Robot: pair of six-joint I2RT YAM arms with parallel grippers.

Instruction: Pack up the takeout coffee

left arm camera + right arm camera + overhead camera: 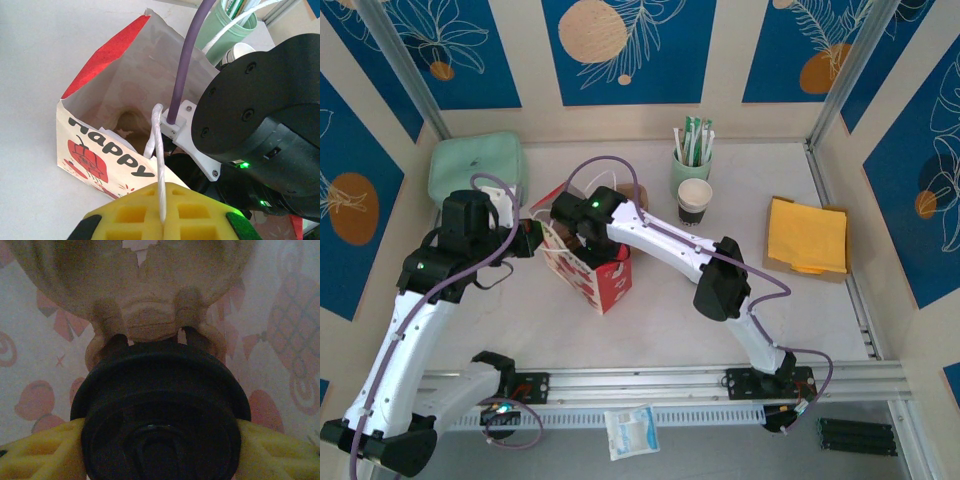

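I have the right pincer (160, 432) down inside the red-and-white paper gift bag (605, 280), which stands left of the middle of the surface (660, 330), about halfway between its far and near edges; its yellow fingers (40, 455) are part-way open and pressed against either side of the takeout coffee (160, 410), a small cup of which I see the round black plastic lid from above; so the cup is inside the bag, between its printed walls, though I cannot tell whether it rests on the bottom. The left pincer (162, 220) is closed tight on the bag's white cord handle (159, 145), drawing the mouth open.

I judge the cup light if empty and top-heavy and liable to slosh if filled; its paper wall should be soft and dent under a hard squeeze; the lid looks stiffer but smooth, and it is probably only pressed on, so lifting by it alone could pop it off. The best hold, to my mind, is just under the rim, where rolled edge and lid stiffen the wall, with fingers on opposite sides and the cup upright; the bag is thin and will flex, so I value that handle grip.
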